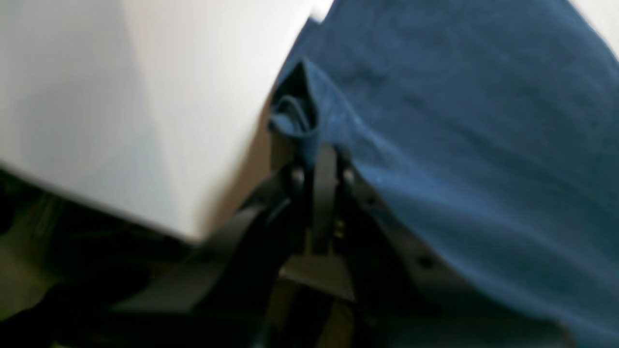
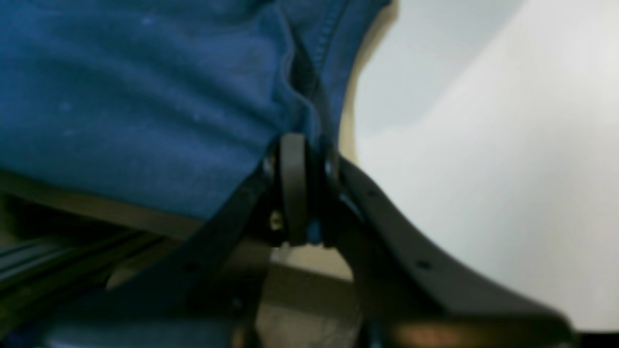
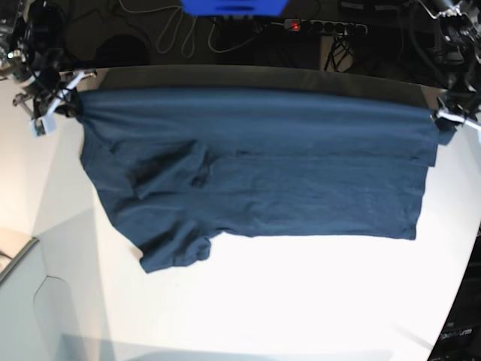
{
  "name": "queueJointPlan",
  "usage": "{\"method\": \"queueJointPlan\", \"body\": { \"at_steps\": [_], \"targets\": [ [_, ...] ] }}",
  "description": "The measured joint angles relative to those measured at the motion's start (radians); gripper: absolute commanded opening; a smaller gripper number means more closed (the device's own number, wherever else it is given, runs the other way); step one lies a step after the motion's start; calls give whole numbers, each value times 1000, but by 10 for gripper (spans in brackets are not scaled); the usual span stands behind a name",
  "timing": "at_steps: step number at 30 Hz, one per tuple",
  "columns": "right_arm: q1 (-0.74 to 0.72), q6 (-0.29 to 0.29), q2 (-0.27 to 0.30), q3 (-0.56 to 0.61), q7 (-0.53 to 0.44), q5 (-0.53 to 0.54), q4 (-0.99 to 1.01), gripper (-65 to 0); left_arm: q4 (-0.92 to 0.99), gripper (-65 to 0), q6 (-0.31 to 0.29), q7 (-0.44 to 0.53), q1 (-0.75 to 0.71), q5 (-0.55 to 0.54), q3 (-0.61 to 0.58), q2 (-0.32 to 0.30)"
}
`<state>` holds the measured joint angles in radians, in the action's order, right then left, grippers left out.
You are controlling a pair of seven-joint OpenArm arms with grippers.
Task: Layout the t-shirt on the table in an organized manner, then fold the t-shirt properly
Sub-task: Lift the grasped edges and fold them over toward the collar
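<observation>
White table (image 3: 263, 301) fills most of the base view, with dark floor, cables and a power strip (image 3: 325, 27) w/ a red light seen behind its far edge; a blue object (image 3: 233, 7) is cut off at the top of the frame. A grey-white box corner (image 3: 16, 256) is seen at the near left.

Across the far part of the table the t-shirt (image 3: 255, 173) is spread wide, dark navy, stretched taut along its far edge between the two grippers. Its near part lies on the tabletop, wrinkled; one sleeve (image 3: 165, 171) is folded over onto the body and the other (image 3: 176, 252) pokes out toward the near left.

Left gripper (image 1: 319, 154) (on the base view's right) is seen clamped on a bunched corner of the fabric, jaws pressed together w/ cloth pinched between them. Cloth is draped to that view's right; bare table is seen to the left.

Right gripper (image 2: 300, 145) (base view's left) is likewise closed on the shirt's edge near a stitched hem, fabric caught between the fingers. Both wrist views are blurred, so finer detail can't be told.
</observation>
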<state>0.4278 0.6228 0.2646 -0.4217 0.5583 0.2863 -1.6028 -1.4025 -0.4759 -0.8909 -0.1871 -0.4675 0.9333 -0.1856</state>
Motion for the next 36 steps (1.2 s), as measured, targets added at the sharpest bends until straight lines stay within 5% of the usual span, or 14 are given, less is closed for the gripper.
{"method": "queueJointPlan", "body": {
  "at_steps": [9, 25, 32, 36],
  "targets": [
    [35, -1, -29, 0, -135, 1, 177, -650, 2, -650, 0, 1, 1, 4, -4, 0],
    [49, -2, -30, -1, -143, 6, 181, -650, 48, -644, 0, 2, -40, 6, -4, 0],
    [49, -2, -29, 1, -144, 2, 181, -478, 45, -397, 1, 2, -50, 6, -3, -1],
    [53, -2, -30, -3, -133, -11, 152, -419, 18, -367, 0, 0, -50, 8, 2, 20]
  ]
}}
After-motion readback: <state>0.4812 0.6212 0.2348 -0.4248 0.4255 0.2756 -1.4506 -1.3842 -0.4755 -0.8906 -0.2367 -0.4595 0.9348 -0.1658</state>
